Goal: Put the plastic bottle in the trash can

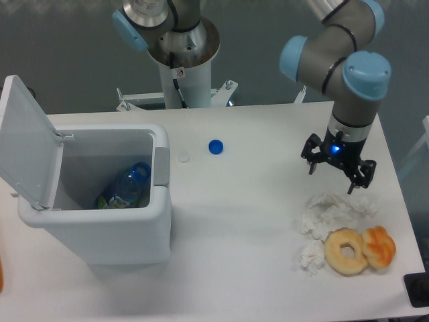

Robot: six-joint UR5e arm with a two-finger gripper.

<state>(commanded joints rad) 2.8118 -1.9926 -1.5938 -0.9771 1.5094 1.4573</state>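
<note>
Inside the trash can (100, 231), lid raised, the plastic bottle (127, 188) is seen lying. Tool (337, 171), well apart from the can, hangs released, empty. It is coming down toward the worktop (241, 221).

Robot lab: pedestal-mounted arm (348, 60)

Lighting is bright, even and diffuse from overhead. The white rectangular plastic trash can (100, 221) casts a soft, faint shadow to its right on the white table (241, 268). No glare. Focus is sharp throughout; the backdrop behind the table is dim.
</note>
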